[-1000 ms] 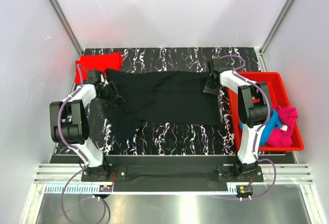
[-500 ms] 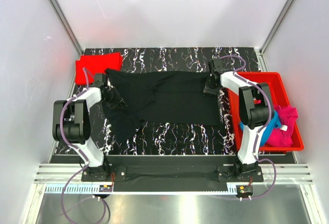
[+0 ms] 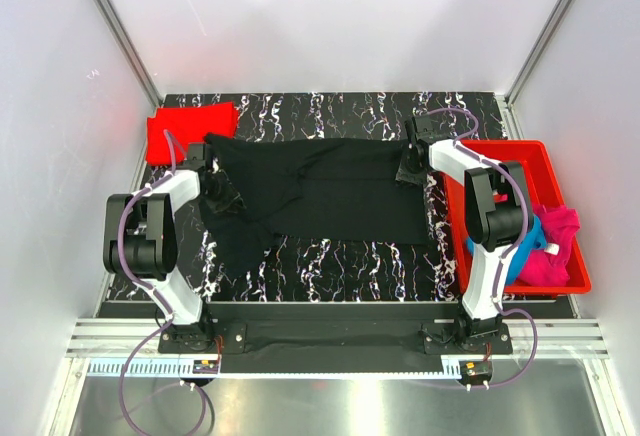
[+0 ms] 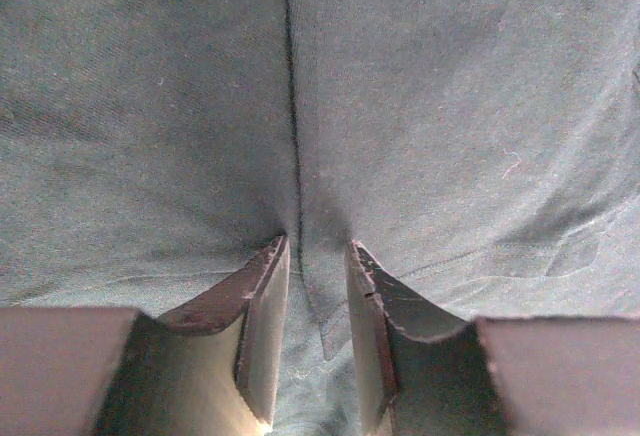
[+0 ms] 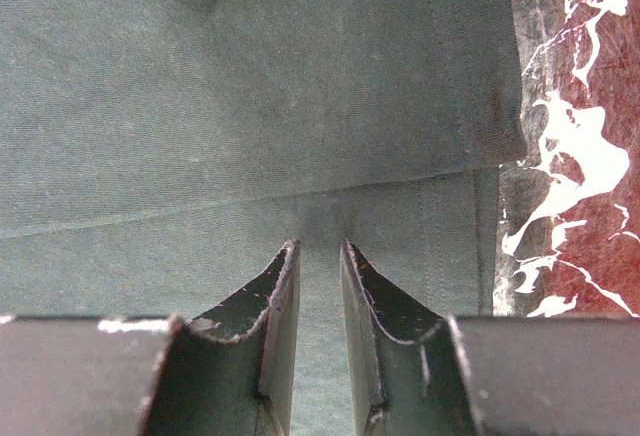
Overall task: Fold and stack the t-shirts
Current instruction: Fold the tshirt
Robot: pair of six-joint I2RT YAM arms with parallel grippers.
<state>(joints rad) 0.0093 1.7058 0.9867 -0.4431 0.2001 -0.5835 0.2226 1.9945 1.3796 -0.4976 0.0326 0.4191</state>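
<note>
While the black t-shirt [image 3: 330, 191] lies spread, my left pincer [image 4: 316, 246] is open over its left side; my right pincer [image 5: 318, 246], over its right.

The left arm [image 3: 165, 188] and right arm [image 3: 495, 206] are built of white links and black joint housings, set on black bases [image 3: 190, 334]. A purple cable [image 3: 121, 218] is looped along each arm. The left gripper [image 4: 316, 246] and right gripper [image 5: 319, 246] are fitted with dark, wedge-shaped fingers [image 4: 262, 326], scuffed along the edges and carried on greyish blocks [image 4: 60, 366].
</note>
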